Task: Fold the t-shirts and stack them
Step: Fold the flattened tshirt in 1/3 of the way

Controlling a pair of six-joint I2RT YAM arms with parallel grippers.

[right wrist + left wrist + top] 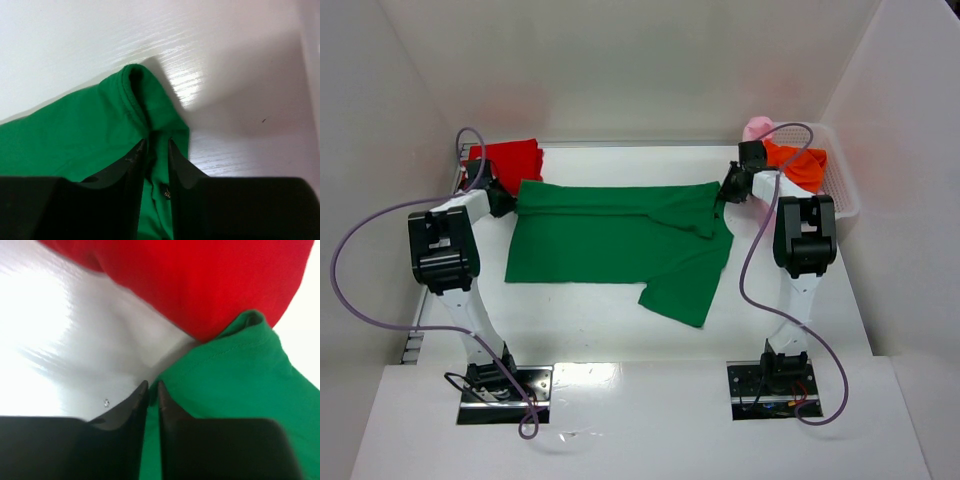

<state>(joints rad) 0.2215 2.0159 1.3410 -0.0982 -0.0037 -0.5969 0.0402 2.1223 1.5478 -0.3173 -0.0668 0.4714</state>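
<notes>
Two far corners of the green shirt (610,240) are met by the left gripper (152,384) and right gripper (156,141); both jaws are barely parted, and whether cloth is pinched cannot be told.

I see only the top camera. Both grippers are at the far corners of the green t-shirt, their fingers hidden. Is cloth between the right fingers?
Observer: Yes, in the right wrist view a fold of the green t-shirt runs between the fingers of the right gripper. Whether they pinch it, I cannot tell.
Operator: And the left one?
Observer: The left gripper has its jaws almost together, right at the shirt's edge.
Operator: Does green touch red there?
Observer: Yes, the green corner touches the red t-shirt.
</notes>
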